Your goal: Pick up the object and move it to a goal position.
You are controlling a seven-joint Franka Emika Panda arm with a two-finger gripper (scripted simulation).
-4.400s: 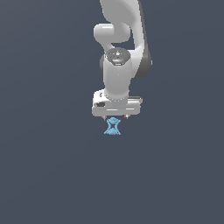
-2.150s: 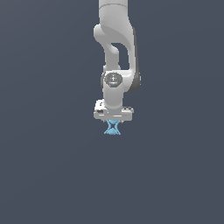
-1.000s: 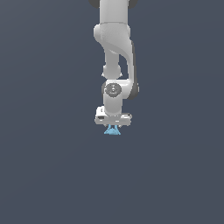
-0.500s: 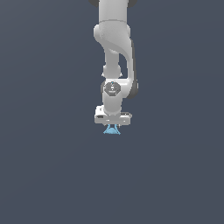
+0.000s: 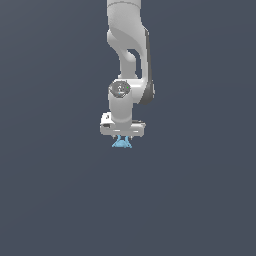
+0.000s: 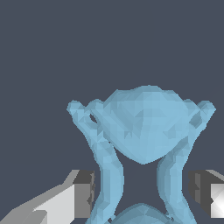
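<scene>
The arm [image 5: 128,65] has smooth white shells with a soft sheen, like moulded plastic, and a dark grey band at its joint. The gripper [image 5: 122,136] looks the same white, its fingers [image 6: 65,201] ending in matt dark grey pads. The light-blue object [image 6: 142,131] is matt, its surface faceted and rough-edged. The backdrop [image 5: 50,200] is flat, matt slate grey.

There is one arm [image 5: 127,55], white, and it carries one claw [image 5: 122,138]. The wrist view shows two fingers [image 6: 83,194] on that claw, each with one dark pad, one on either side of the frame. There is one object [image 5: 121,144], light blue; in the wrist view [image 6: 142,127] it shows two rounded bodies, one cut off by the bottom edge, two flared jagged ends and two thin curved legs, and there is one plain dark grey surface [image 5: 50,190] behind it all.
</scene>
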